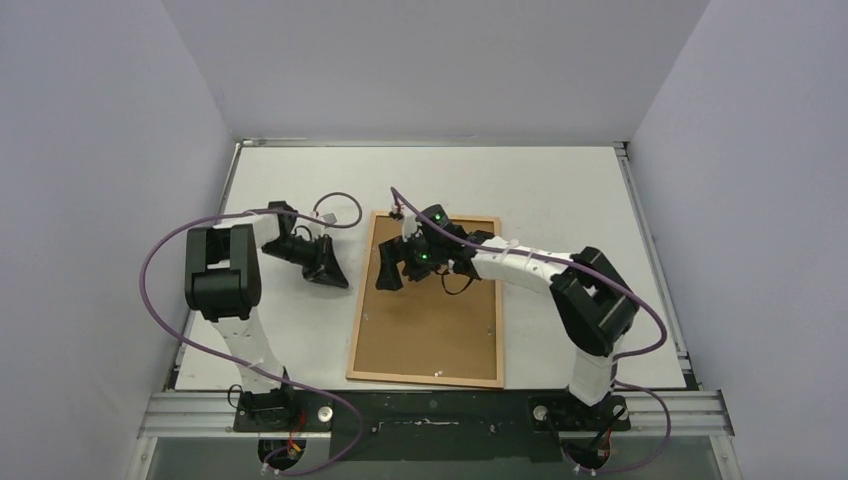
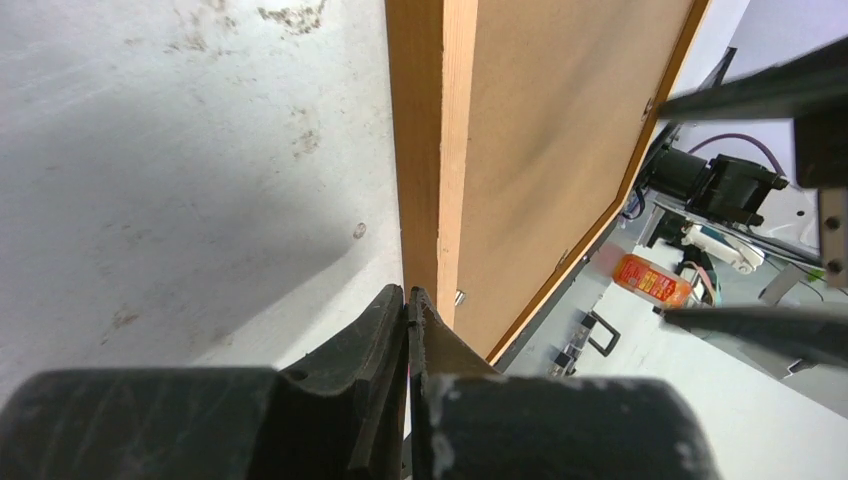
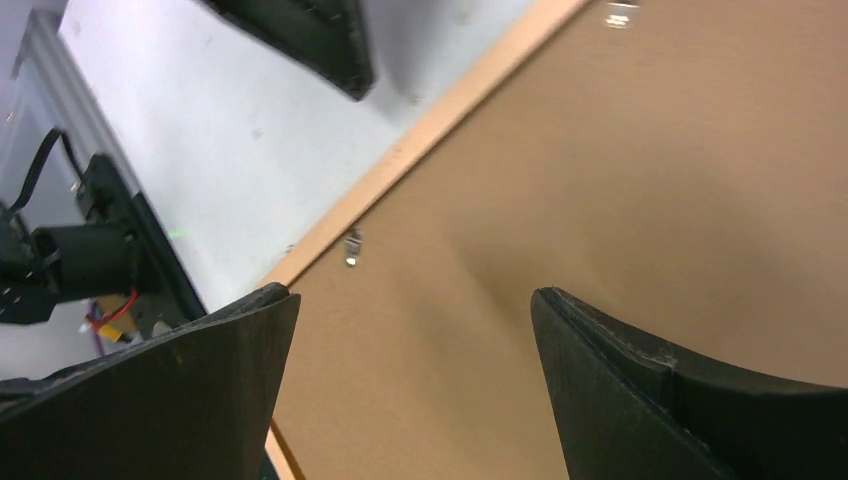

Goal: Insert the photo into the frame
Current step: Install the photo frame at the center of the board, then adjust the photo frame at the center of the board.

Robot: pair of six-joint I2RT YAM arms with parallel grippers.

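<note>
The frame lies flat on the white table, back side up, with the plain brown fibreboard backing sheet in it. The photo is out of view. My left gripper is shut and empty, low by the frame's left rail; in the left wrist view its tips are right at the wooden rail. My right gripper is open, hovering over the upper left of the backing sheet, with its tips close above the board and the frame rail to their left.
Small metal retaining tabs sit along the frame's inner edge. White walls close the table at the left, back and right. A metal rail runs along the near edge. An orange-labelled bottle lies beyond the table.
</note>
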